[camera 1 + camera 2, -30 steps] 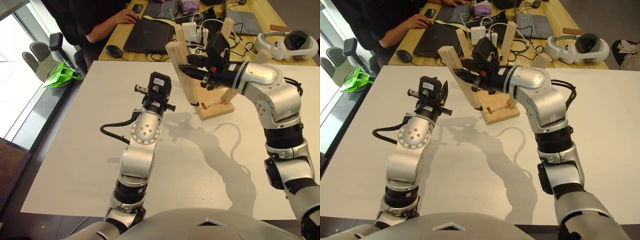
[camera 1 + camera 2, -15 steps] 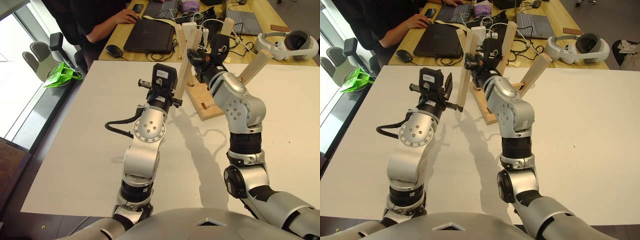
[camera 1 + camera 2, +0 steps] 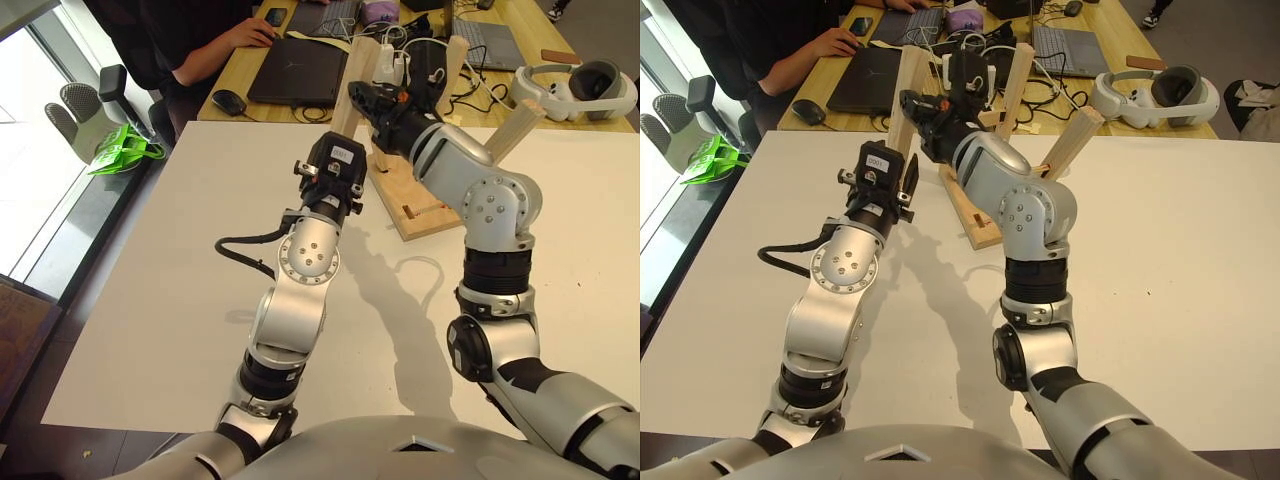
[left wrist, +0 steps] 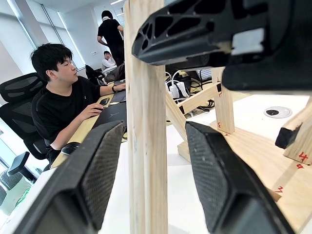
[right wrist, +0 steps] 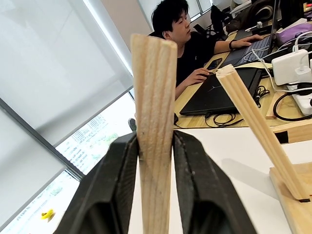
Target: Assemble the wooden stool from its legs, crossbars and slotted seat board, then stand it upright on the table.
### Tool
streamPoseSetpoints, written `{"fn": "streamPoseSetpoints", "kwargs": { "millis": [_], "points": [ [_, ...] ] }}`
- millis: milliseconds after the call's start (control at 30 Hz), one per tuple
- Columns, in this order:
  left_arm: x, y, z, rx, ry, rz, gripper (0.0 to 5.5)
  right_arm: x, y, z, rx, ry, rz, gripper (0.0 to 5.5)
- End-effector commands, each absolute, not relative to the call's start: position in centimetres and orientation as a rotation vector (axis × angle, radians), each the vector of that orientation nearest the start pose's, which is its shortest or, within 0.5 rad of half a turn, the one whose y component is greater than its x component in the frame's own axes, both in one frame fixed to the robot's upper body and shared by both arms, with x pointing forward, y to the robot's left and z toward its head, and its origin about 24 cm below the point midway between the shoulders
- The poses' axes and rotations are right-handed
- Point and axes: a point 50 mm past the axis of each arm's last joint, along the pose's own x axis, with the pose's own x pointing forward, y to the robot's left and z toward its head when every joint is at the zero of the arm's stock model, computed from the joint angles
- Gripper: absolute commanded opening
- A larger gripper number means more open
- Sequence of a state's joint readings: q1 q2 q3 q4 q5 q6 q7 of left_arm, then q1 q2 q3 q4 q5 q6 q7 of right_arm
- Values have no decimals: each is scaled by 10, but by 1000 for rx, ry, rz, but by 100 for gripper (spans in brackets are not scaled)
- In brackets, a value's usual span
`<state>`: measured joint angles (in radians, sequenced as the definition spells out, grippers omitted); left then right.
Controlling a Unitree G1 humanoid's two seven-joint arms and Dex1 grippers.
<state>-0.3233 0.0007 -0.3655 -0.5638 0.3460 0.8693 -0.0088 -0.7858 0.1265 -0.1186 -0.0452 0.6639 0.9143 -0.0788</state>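
My right gripper [image 3: 916, 106] is shut on a loose wooden leg [image 3: 904, 85] and holds it nearly upright above the white table [image 3: 150, 300]. In the right wrist view its black fingers [image 5: 117, 185] clamp that leg [image 5: 155, 122] on both sides. My left gripper [image 3: 896, 166] is open just below, and the leg [image 4: 146, 146] stands between its fingers [image 4: 92, 180] with a gap on one side. The slotted seat board [image 3: 415, 210] lies behind with three legs [image 3: 514, 127] sticking up from it at angles.
A wooden desk [image 3: 240, 105] borders the table's far edge, carrying laptops [image 3: 300, 70], a mouse [image 3: 228, 101], cables, a power strip and a white headset [image 3: 580, 88]. A person's hand rests by a laptop. The table's left edge drops to the floor.
My right arm has swung the leg to the left and stood it more upright. The left gripper has risen to meet it, and the leg now sits between its open fingers.
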Motion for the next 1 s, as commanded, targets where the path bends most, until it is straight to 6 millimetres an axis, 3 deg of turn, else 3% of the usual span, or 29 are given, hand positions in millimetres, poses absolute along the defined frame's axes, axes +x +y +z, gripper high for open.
{"fn": "streamPoseSetpoints", "kwargs": {
  "millis": [33, 233, 700, 867, 1000],
  "points": [
    [265, 70, 170, 373, -90, -136, 234, 306, -3, 232, 565, 159, 786, 98],
    [267, 74, 169, 411, -87, -97, 234, 292, 0, 236, 515, 177, 849, 98],
    [268, 82, 168, 423, -77, -64, 234, 284, -12, 234, 409, 175, 822, 98],
    [268, 84, 168, 453, -89, -54, 162, 283, -14, 235, 434, 184, 811, 98],
    [268, 85, 167, 469, -95, -54, 151, 282, -16, 236, 456, 193, 801, 98]
  ]
}}
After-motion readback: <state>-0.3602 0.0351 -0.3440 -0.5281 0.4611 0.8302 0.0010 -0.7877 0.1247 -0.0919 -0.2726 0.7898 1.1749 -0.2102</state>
